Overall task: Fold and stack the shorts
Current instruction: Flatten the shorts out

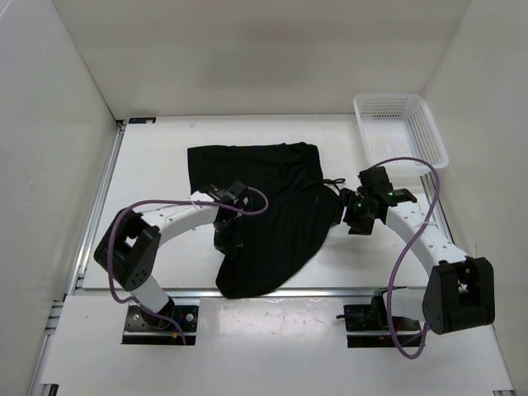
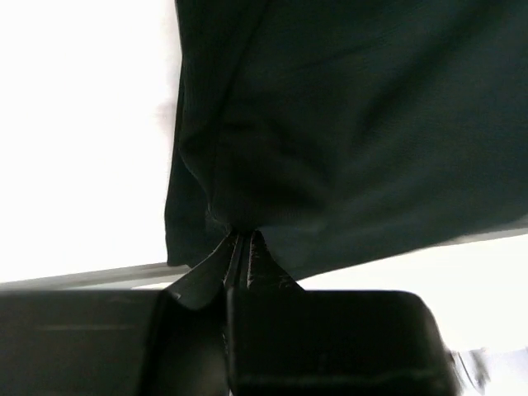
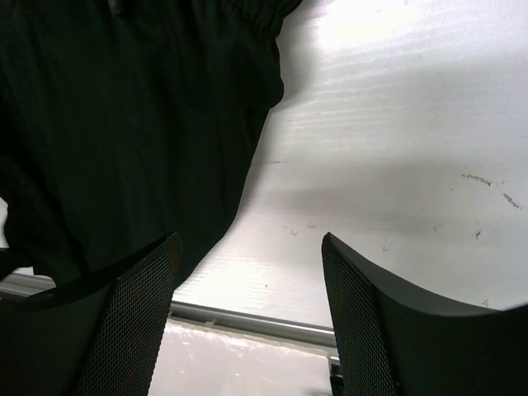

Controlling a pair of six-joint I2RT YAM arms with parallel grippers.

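The black shorts (image 1: 264, 214) lie crumpled in the middle of the white table, with one end hanging toward the near edge. A thin drawstring (image 1: 332, 182) trails from their right side. My left gripper (image 1: 225, 241) rests on the left part of the shorts. In the left wrist view it (image 2: 239, 241) is shut, pinching a fold of the black fabric (image 2: 355, 124). My right gripper (image 1: 353, 221) is just right of the shorts. In the right wrist view it (image 3: 252, 280) is open and empty over bare table, with the shorts' edge (image 3: 124, 124) by its left finger.
A white mesh basket (image 1: 401, 124) stands at the back right corner. White walls enclose the table on the left, back and right. A metal rail (image 3: 256, 320) runs along the table's near edge.
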